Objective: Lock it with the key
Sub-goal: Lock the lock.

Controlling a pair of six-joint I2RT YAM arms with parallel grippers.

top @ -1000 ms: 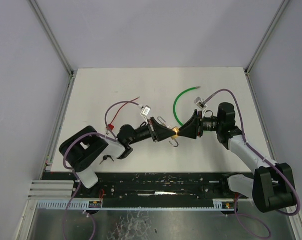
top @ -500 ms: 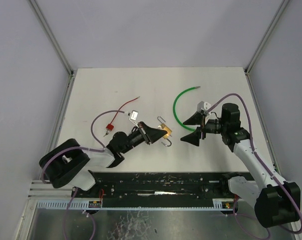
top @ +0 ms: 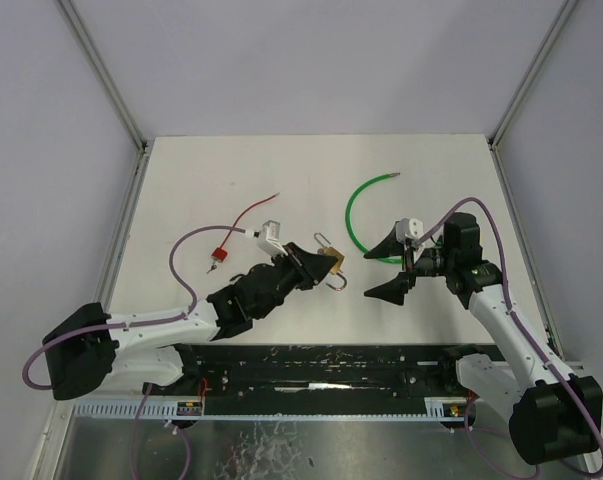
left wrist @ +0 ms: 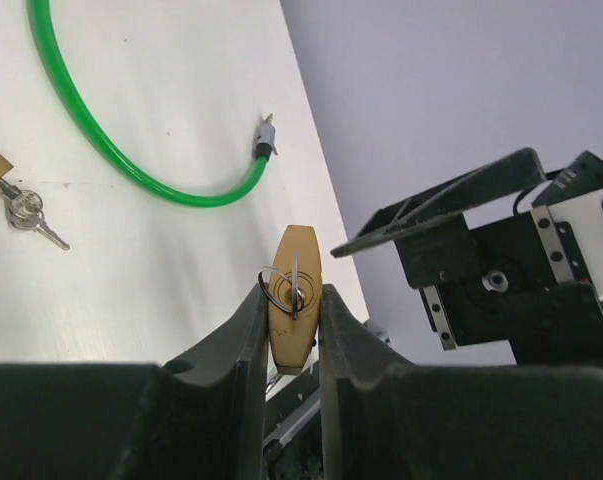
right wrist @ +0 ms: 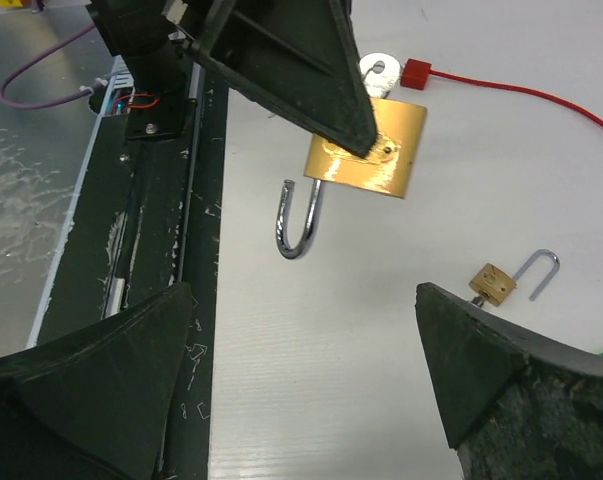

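Looking down, we see the outstretched left tool clamping a brass padlock, shackle open; the right tool faces it, spread wide, empty.

- Top external: high above the near edge, looking down on the whole white table.
- Left wrist: close, low, facing the pale lilac wall.
- Right wrist: close, angled down.
- All share the square brass padlock with open steel shackle.
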